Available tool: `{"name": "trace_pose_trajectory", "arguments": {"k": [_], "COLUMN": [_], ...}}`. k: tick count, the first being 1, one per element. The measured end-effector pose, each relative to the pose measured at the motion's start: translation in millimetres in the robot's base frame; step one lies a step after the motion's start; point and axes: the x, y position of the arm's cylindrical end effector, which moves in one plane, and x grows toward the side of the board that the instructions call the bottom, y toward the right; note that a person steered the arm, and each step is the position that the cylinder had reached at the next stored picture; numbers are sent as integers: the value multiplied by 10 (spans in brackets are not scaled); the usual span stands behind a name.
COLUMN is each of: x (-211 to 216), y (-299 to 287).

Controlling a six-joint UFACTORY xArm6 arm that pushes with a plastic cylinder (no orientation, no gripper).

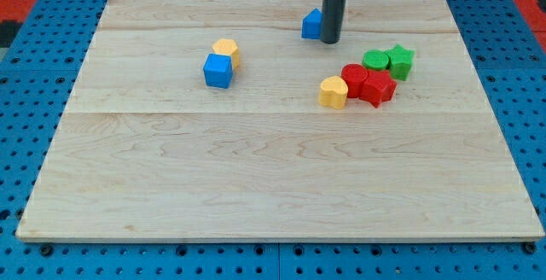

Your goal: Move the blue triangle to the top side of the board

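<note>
My tip (329, 41) touches the blue triangle (311, 25) on its right; no gripper exists. The block looks light, rigid, easily slid by its lower face.

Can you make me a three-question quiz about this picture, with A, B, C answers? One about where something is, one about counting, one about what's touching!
1. Where is the blue triangle?
A. near the view's top edge of the board
B. at the view's bottom left corner
C. in the middle of the board

2. How many yellow blocks are there?
A. one
B. two
C. four

3. My tip is
A. right beside the blue triangle
B. resting on the green star
C. far from every block

Answers:
1 A, it lies up by the top edge.
2 B, one yellow block touches the blue cube, another yellow block sits by the red blocks.
3 A, the rod's end stands against the triangle's right side.
</note>
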Motion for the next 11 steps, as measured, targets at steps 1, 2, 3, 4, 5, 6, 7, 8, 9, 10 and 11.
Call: {"name": "trace_pose_trajectory", "arguments": {"k": [1,2,3,4,5,6,7,8,9,10,11], "x": [-190,-516,-651,-685,-631,-468,-495,-114,-208,-506,-296], "y": [209,-140,-914,-1329,-1289,-578,-286,-73,-621,-1435,-1408]}}
